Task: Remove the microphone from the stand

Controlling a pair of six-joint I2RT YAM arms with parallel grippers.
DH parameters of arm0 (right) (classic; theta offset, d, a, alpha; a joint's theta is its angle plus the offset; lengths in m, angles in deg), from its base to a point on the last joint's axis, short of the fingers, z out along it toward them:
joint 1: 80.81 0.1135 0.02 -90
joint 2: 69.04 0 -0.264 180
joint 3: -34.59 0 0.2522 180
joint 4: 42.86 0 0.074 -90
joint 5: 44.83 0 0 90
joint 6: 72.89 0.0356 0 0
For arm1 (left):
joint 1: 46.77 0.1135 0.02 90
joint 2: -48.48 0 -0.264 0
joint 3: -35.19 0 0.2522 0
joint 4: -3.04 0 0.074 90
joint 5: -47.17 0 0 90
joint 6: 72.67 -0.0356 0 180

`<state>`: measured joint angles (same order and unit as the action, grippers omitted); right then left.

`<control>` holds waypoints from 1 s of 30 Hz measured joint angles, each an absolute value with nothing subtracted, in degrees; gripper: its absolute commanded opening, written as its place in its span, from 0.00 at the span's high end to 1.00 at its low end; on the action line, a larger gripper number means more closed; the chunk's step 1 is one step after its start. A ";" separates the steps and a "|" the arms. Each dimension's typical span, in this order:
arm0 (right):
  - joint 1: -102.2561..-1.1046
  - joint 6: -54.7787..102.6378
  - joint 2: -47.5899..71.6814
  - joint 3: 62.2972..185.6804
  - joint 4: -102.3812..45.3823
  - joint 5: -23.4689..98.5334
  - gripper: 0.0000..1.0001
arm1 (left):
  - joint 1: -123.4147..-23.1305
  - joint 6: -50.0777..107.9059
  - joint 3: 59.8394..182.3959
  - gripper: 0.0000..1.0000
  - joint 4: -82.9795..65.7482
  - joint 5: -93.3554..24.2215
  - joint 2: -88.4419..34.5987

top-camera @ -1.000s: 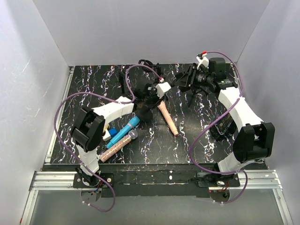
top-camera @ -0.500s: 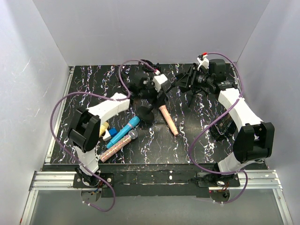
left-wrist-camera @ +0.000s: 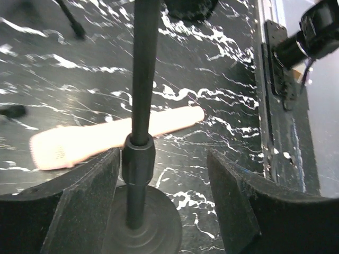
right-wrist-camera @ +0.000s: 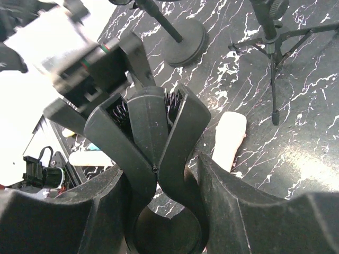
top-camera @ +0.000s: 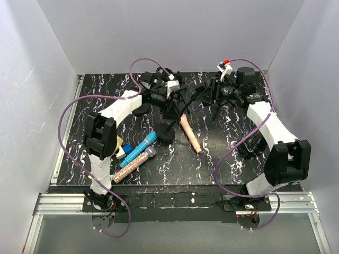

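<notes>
Left wrist view: the left gripper [left-wrist-camera: 161, 159] is spread wide, with one finger on each side of the stand pole [left-wrist-camera: 144, 69], not touching it. Behind the pole the pink microphone [left-wrist-camera: 106, 138] lies flat on the table [left-wrist-camera: 222, 69], near the round base [left-wrist-camera: 143, 225]. The right gripper [right-wrist-camera: 159, 174] pinches the stand's black clip [right-wrist-camera: 153, 116].
</notes>
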<state>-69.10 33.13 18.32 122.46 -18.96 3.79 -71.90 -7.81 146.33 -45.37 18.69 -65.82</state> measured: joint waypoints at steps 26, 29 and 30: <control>-68.51 48.01 20.72 133.70 -7.49 18.45 0.99 | -86.28 1.78 119.51 1.00 -6.07 -34.95 -51.08; -68.40 49.63 20.92 133.76 -5.52 20.88 0.99 | -88.64 3.55 118.95 1.00 -5.81 -42.21 -51.35; -68.32 49.93 21.14 133.76 -5.19 21.27 0.99 | -88.97 4.23 118.92 1.00 -6.10 -43.45 -51.50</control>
<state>-68.32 49.93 21.14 133.76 -5.19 21.27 -88.97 4.23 118.92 -6.10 -43.45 -51.50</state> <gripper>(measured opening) 0.534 0.259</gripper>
